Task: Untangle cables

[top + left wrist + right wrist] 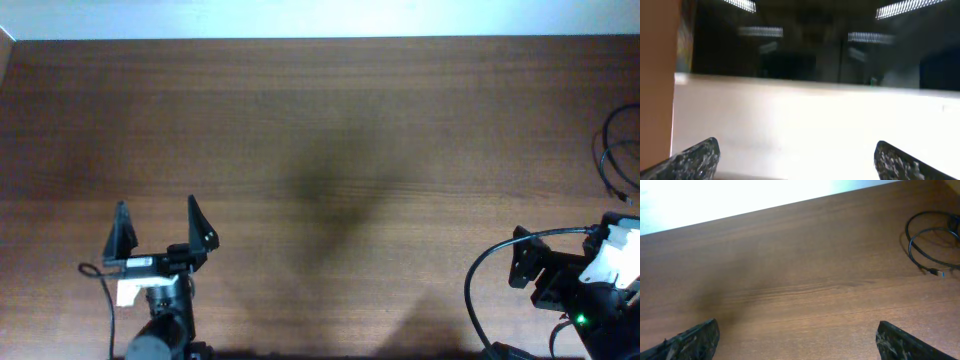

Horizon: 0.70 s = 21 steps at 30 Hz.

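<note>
The cables (613,158) are thin black cords in loose loops at the far right edge of the brown table, partly cut off by the frame. In the right wrist view the cables (931,239) lie at the upper right, with a small plug end (938,273) on the wood. My right gripper (528,268) is at the lower right, well short of them; its fingers (797,342) are wide apart and empty. My left gripper (160,232) is at the lower left, far from the cables. It is open and empty, with its fingers (797,160) spread wide.
The wooden table (320,130) ends at a white wall along its far edge. Thick black wires (478,290) loop off the right arm near the front edge. The left wrist view faces the bright far edge and a dark room beyond.
</note>
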Tool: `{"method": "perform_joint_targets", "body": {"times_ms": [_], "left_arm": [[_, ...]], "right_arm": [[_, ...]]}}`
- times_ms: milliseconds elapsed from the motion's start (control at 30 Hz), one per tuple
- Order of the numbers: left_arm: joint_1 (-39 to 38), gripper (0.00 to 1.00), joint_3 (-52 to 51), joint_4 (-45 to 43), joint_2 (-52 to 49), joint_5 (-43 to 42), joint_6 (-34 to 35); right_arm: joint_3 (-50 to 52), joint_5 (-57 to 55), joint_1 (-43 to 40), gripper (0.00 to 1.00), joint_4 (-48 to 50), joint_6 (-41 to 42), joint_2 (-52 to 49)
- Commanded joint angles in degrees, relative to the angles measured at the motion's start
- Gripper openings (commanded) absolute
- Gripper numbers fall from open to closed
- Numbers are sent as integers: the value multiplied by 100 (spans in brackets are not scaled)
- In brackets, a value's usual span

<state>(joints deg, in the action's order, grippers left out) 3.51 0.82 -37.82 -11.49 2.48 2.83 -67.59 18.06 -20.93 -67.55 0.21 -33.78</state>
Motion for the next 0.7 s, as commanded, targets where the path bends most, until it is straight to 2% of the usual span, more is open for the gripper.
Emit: {"method": "perform_joint_targets", "body": {"times_ms": [0,200,433,633,667], "left_arm": [[42,99,-31,1043,407,153,13],[42,99,-31,2758,1043,748,13],[63,99,-31,4129,1121,769,15],[68,99,-31,4175,1121,741,-24],[68,99,-31,4181,1121,566,-332]], "right_arm": [[4,52,44,99,2,2,15],[4,52,44,99,2,2,15],[4,52,44,99,2,2,15],[4,52,44,99,2,2,15],[4,52,44,99,2,2,15]]}}
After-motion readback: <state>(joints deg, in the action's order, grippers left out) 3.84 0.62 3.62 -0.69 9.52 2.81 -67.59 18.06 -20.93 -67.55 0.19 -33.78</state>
